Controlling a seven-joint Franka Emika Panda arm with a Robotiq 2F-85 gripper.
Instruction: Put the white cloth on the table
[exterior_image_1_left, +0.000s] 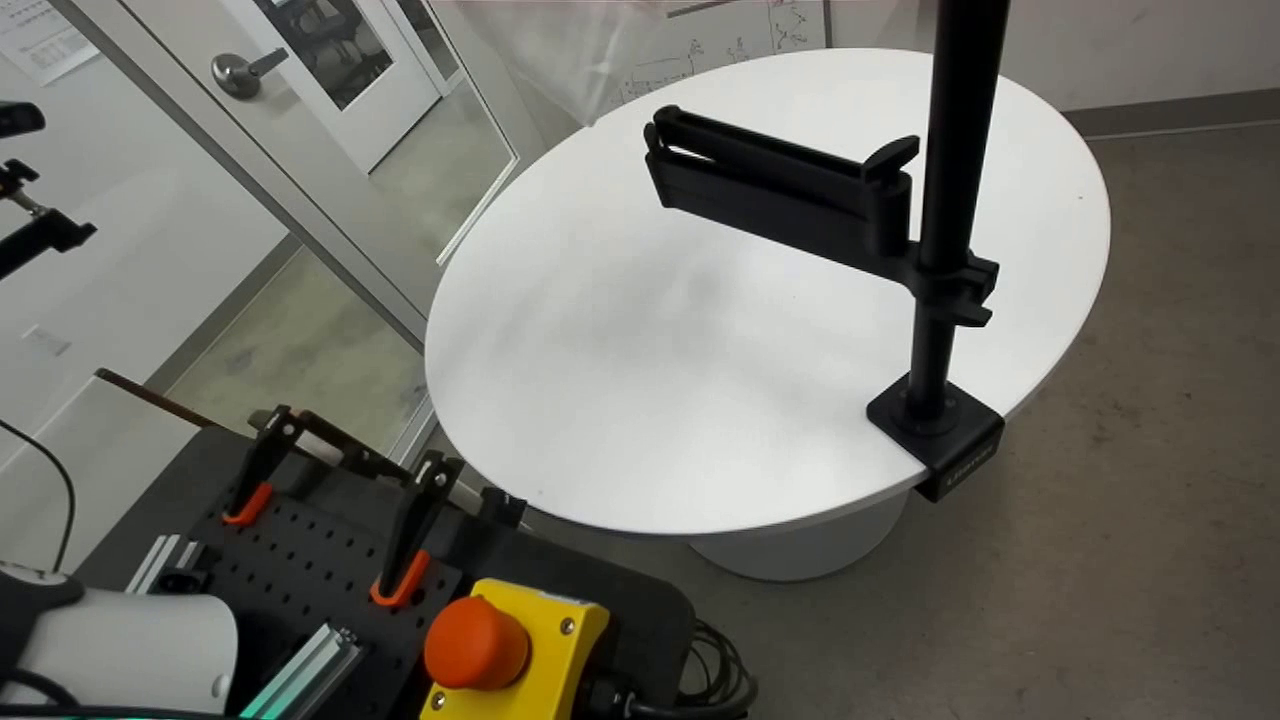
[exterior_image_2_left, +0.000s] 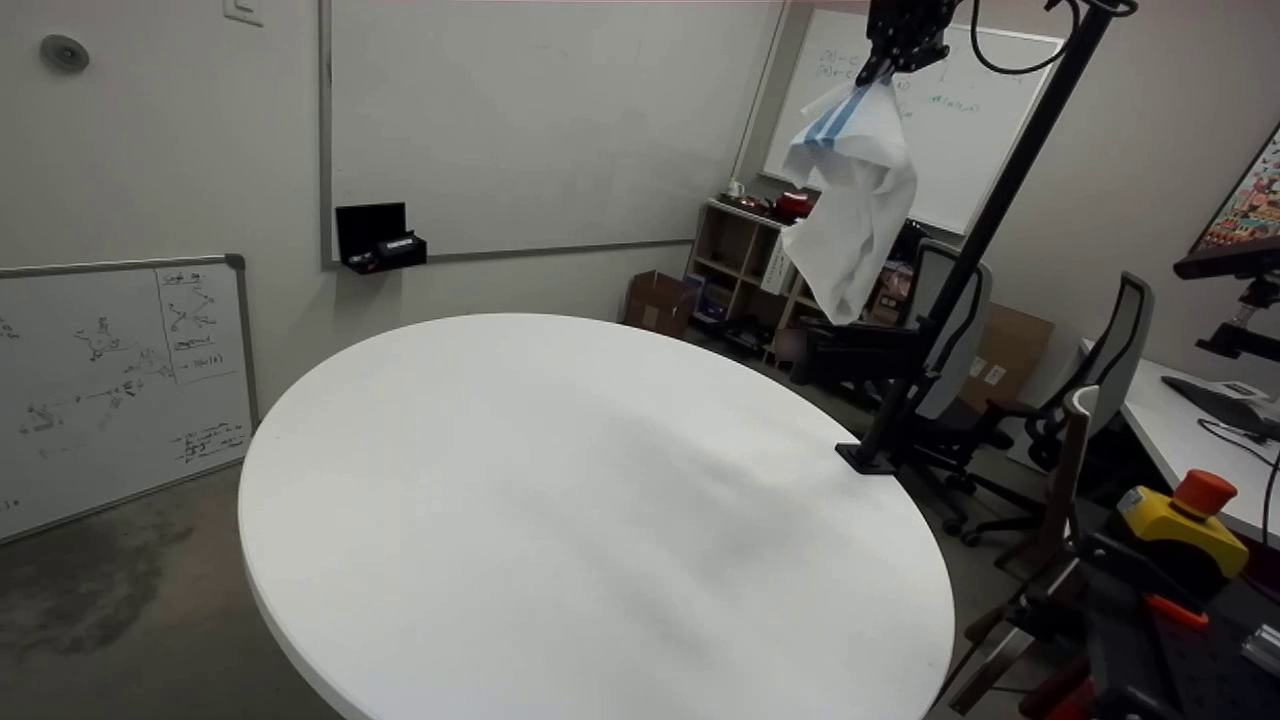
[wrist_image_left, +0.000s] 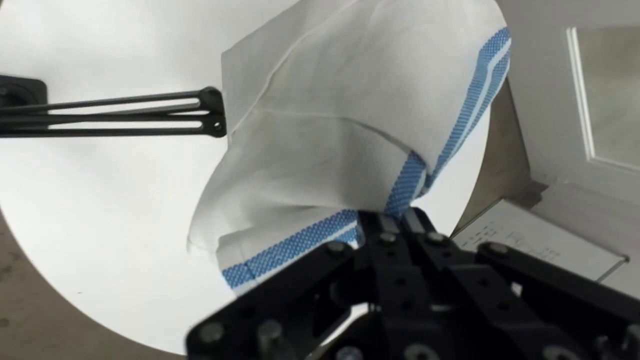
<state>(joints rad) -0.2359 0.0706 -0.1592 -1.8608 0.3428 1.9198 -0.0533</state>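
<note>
The white cloth (exterior_image_2_left: 855, 200) has blue stripes along an edge and hangs in loose folds in the air. My gripper (exterior_image_2_left: 878, 75) is shut on it by a striped edge. In the wrist view the fingertips (wrist_image_left: 397, 217) pinch the cloth (wrist_image_left: 320, 125), which spreads out beyond them with the table (wrist_image_left: 100, 200) behind it. In an exterior view the cloth (exterior_image_1_left: 590, 70) shows near the top edge, and the gripper is partly in view there. The round white table (exterior_image_1_left: 620, 400) also shows in an exterior view (exterior_image_2_left: 500, 500), below the cloth's level.
A black pole (exterior_image_1_left: 960, 150) is clamped to the table's edge. Its folded black bracket (exterior_image_1_left: 770, 190) reaches over the tabletop and, in the wrist view, its end (wrist_image_left: 212, 112) lies beside the cloth. A yellow box with a red button (exterior_image_1_left: 520, 650) sits on the robot's dark base.
</note>
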